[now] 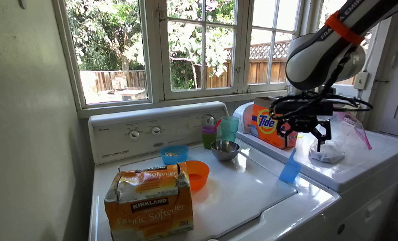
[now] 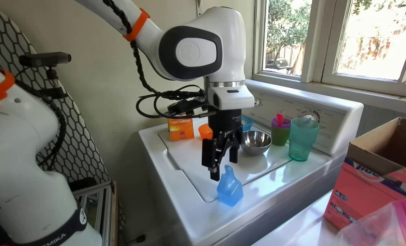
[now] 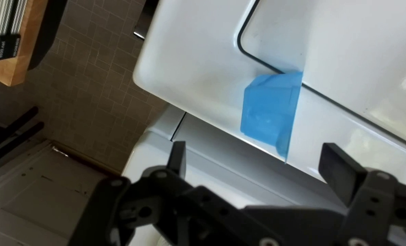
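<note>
A robot gripper (image 1: 302, 148) hangs with its fingers (image 3: 341, 171) wide apart, a blue scoop (image 3: 271, 109) sitting just below them near the edge of a white washer (image 2: 189, 201). In an exterior view, a steel bowl (image 2: 256, 145) and a teal cup (image 2: 303, 138) stand beyond the gripper, with a Tide box (image 2: 363, 191) well off to its side.
</note>
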Controlling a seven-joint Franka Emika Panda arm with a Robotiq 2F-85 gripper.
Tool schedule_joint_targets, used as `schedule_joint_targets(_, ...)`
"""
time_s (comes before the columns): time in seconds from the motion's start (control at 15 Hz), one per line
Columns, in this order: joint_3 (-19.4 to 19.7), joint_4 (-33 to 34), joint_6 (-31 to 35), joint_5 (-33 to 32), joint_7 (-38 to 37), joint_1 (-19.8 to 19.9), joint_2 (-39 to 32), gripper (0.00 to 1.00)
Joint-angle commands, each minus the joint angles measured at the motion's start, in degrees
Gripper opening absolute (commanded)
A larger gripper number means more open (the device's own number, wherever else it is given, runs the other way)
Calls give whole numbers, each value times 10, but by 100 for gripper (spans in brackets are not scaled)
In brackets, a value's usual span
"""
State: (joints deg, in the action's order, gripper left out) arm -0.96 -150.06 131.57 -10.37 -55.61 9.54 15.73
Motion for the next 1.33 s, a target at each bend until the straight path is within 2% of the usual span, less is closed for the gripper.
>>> schedule_joint_targets(0.0,2,0,9,-5,16,-1,-16,100)
schedule_joint_targets(0.4,3,-1,13,-4,10,-2,-26,100)
schedule_joint_targets(0.47,3,0,13,-4,9,-2,-29,97)
schedule_joint_targets(0.87,4,1,12,-3,9,-2,-34,45)
schedule_joint_targets(1.27,4,2,14,-4,7,-3,-33,2)
